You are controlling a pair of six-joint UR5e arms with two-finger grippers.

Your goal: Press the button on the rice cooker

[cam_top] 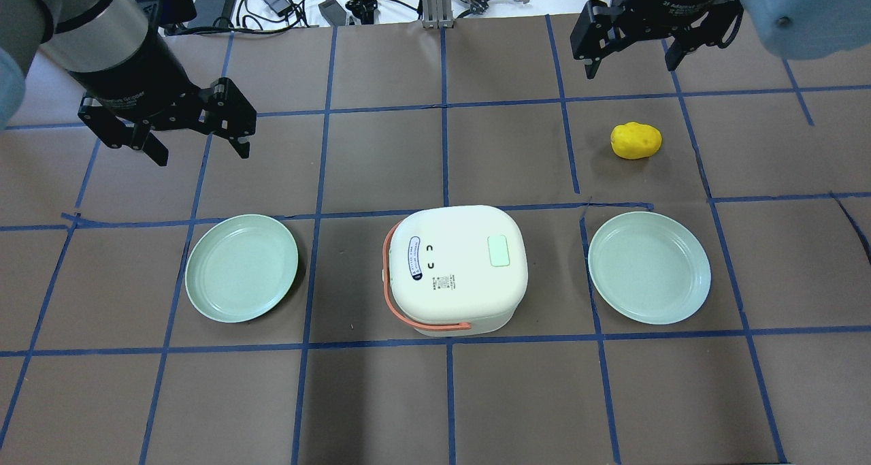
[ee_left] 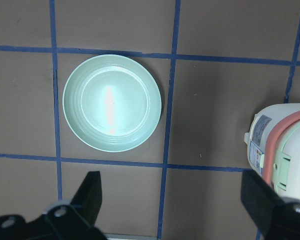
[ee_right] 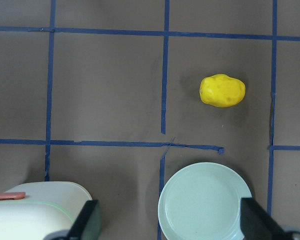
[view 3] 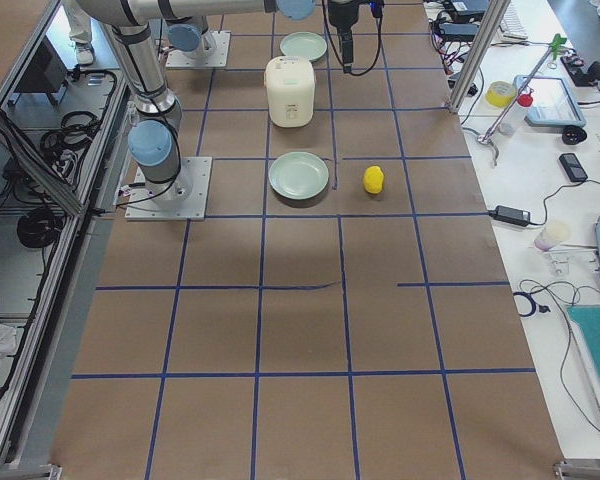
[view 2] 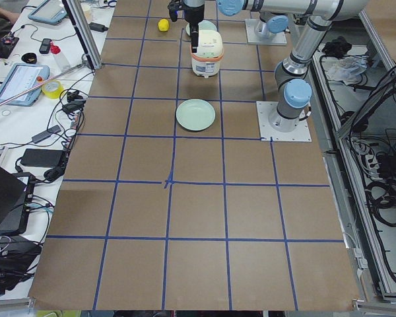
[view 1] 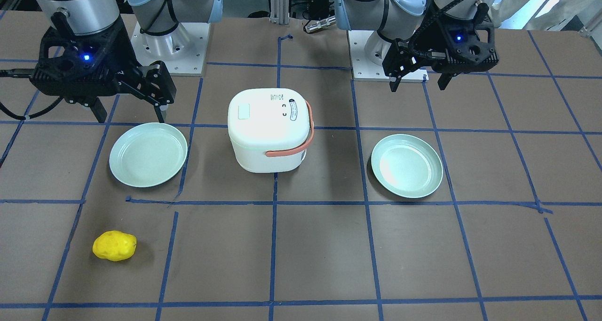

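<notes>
worktop (cam_top: 381, 397): you are looking at a brown surface crossed by blue tape lines, and it is carrying everything listed below.
rice cooker (cam_top: 456, 267): it is sitting upright near the middle of the worktop, white, with its lid shut. Take it as your landmark.
left gripper (cam_top: 202, 153): it is hanging in the air off the rice cooker's left side, well apart from it. Its fingers are spread wide and are holding nothing. Its wrist camera is looking down on the left plate, with the rice cooker at the edge of the view.
right gripper (cam_top: 631, 69): it is hanging in the air off the rice cooker's right side, well apart from it. Its fingers are also spread wide and are carrying nothing.
left plate (cam_top: 241, 267): pale green, it is lying flat just beside the rice cooker on the robot's left.
right plate (cam_top: 648, 267): a matching pale green one is lying flat just beside the rice cooker on the robot's right.
handle (cam_top: 389, 295): orange, it is lying folded down around the rice cooker's left side and the side nearest the robot.
yellow lump (cam_top: 635, 140): potato-shaped, it is lying to the rice cooker's right and farther from the robot, near the right plate but apart from it.
button (cam_top: 500, 250): you are seeing a pale green rounded square on the lid, toward the rice cooker's right side. Both grippers are hanging well apart from it.
</notes>
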